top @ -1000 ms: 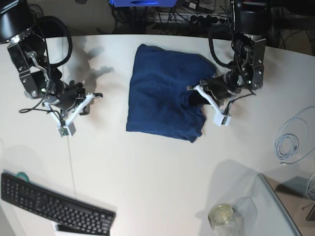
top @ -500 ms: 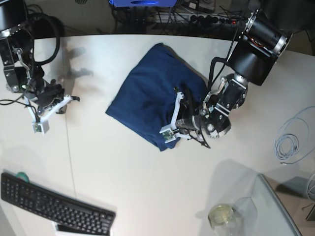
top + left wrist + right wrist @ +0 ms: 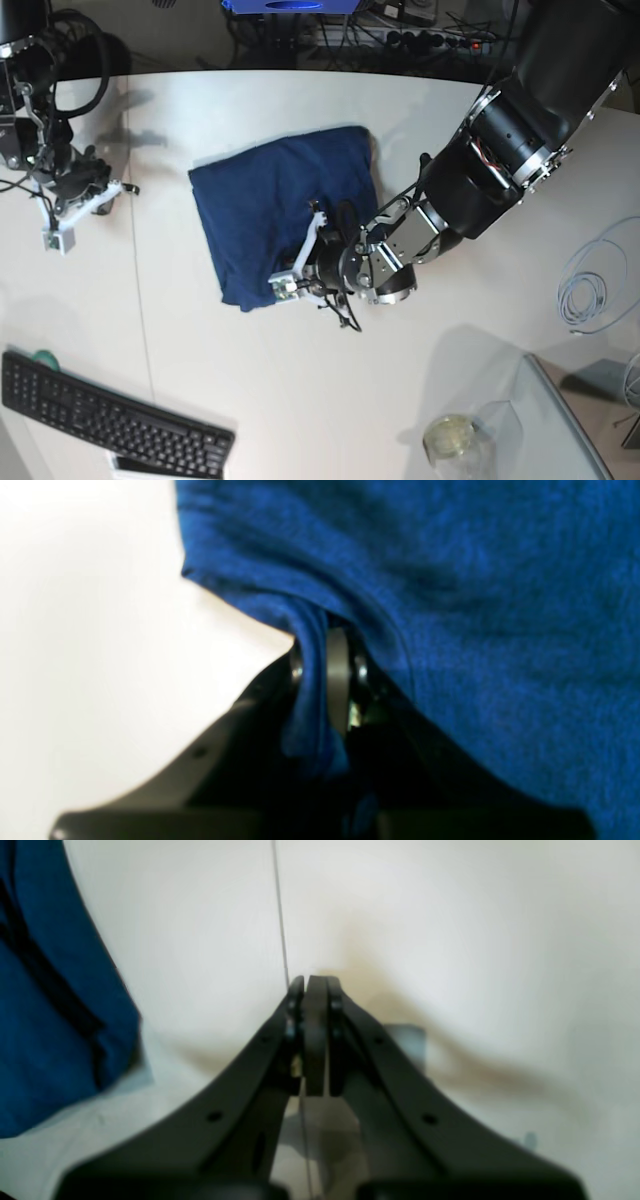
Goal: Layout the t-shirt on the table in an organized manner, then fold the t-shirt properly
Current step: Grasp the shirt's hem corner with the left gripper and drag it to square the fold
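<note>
Pinching only a thin fold of the shirt [image 3: 275, 215] in our left fingers [image 3: 325, 680] near the middle of the surface [image 3: 300, 400], right fingers [image 3: 310, 990] closed empty toward the left edge, we risk the folded cloth slipping and bunching.

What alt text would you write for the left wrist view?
A black left gripper is clamped shut on a bunched fold at the edge of a dark navy blue knit t-shirt, which fills the right side above the smooth white table.
</note>
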`<state>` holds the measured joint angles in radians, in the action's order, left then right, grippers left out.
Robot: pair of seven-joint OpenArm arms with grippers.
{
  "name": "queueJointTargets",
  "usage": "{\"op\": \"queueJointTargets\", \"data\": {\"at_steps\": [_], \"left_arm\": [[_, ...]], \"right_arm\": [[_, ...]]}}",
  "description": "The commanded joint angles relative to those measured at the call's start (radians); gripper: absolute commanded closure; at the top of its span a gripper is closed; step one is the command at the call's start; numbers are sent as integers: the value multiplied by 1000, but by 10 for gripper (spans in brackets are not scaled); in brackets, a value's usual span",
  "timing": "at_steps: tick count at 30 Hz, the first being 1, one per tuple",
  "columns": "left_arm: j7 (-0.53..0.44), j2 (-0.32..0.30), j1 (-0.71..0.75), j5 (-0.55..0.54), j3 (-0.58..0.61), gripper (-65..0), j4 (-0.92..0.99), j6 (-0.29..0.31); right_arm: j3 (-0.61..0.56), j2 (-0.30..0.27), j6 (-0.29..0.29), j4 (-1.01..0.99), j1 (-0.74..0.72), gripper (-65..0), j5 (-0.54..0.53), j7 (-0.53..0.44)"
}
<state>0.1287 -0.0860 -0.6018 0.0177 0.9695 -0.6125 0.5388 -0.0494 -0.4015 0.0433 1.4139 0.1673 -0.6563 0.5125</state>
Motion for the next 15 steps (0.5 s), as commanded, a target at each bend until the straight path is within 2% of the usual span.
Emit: {"op": "queueJointTargets", "data": {"at_steps": [1,6,15], "left_arm": [[35,18,-13,20,21,0,10,20],[36,61,-30,20,73,0,10,20],[36,64,-33,20,72,0,6,20]], "right_arm": [[9,-15,-6,17,-12,0,-3,-19],[9,-14,-4,17,-7,0,-3,-19],[9,-12,-4,17,-10,0,-3,-19]]}}
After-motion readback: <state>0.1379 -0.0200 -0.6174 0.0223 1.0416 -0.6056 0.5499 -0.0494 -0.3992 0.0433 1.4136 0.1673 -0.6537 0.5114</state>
